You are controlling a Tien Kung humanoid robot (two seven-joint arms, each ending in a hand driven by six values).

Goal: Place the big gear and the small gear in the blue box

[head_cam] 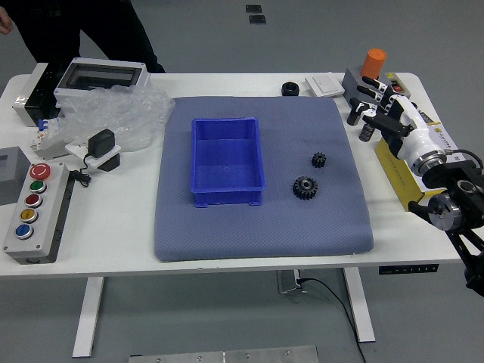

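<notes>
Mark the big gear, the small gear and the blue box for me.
Big gear (305, 187): head view, its hub.
Small gear (318, 159): head view, its top.
Blue box (224, 162): head view, inside floor.

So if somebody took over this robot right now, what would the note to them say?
Right hand: fingers spread, holding nothing, above the table's right side. Left hand: out of view.
Big gear and small gear: on the blue-grey mat, right of the blue box.
Done: neither gear is in the box.
Left: put both in.
A person stands at the far left.
</notes>
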